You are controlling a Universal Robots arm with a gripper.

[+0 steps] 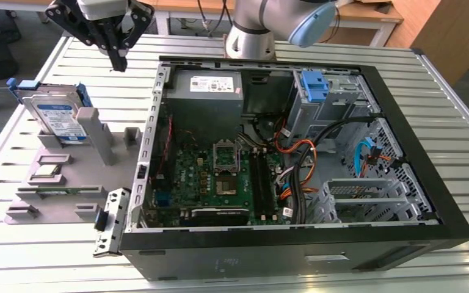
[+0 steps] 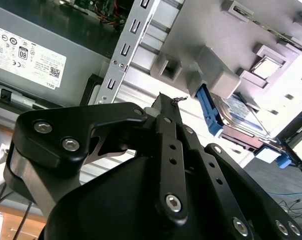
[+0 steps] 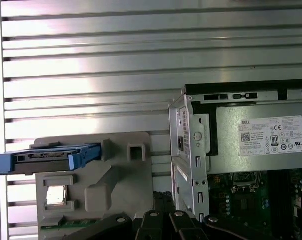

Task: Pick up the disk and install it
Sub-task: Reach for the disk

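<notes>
My tool [image 1: 119, 58], pressed together and empty, hangs over the worktop [image 1: 39, 268]; the disk [image 1: 59, 119], white-and-blue label showing, stands in a grey holder [image 1: 98, 139].

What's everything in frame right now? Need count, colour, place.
disk: 1, silver in blue carrier, standing on edge in the fixture
fixture: 1, grey, on the table at the exterior view's left of the case
computer case: 1, black, open, centre
power supply: 1, grey, inside the case
motherboard: 1, green, inside the case
bracket: 1, blue, atop the drive cage
table: 1, silver slats
arm: 1, grey, behind the case
gripper: 1, black, shut, empty, above the table beyond the disk
</notes>
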